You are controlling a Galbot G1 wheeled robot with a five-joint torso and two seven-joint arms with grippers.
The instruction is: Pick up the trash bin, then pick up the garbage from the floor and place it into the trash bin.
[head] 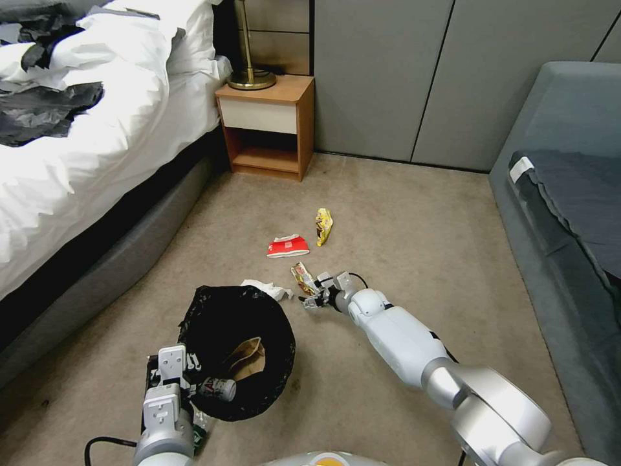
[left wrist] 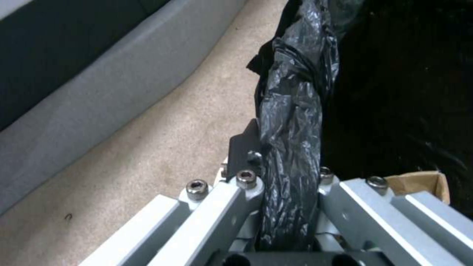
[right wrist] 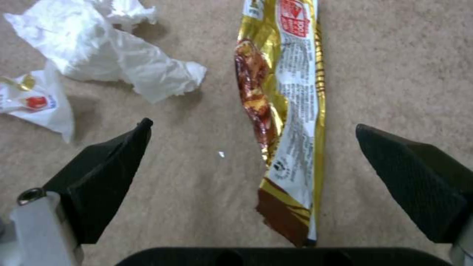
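Left gripper (head: 169,382) near the robot on the left, clamped on the bag-covered rim of the trash bin (head: 237,353). The left wrist view shows the black liner (left wrist: 291,122) pinched between the fingers. Bin mouth is tipped up and open toward the right arm, probably so items can be dropped straight in. Already inside: a brown paper bag (head: 249,357) and a small bottle (head: 217,388) at the near rim.

Right gripper (head: 315,292) is low over the carpet (head: 414,226), just right of the bin's far edge. Its fingers (right wrist: 106,173) are spread apart and nothing is held. They straddle a gold-and-brown wrapper (right wrist: 286,122) lying flat. The wrapper's long axis runs away from the wrist, between the pads and roughly parallel to them, so a close would pinch across its narrow width. It sits nearer the right-hand pad than the other.

Other garbage on the floor:
- White tissue (head: 268,288) touching the bin's far rim.
- Red-and-white packet (head: 288,246) farther out.
- Yellow snack wrapper (head: 323,226) just right of the packet, long axis pointing roughly near to far.
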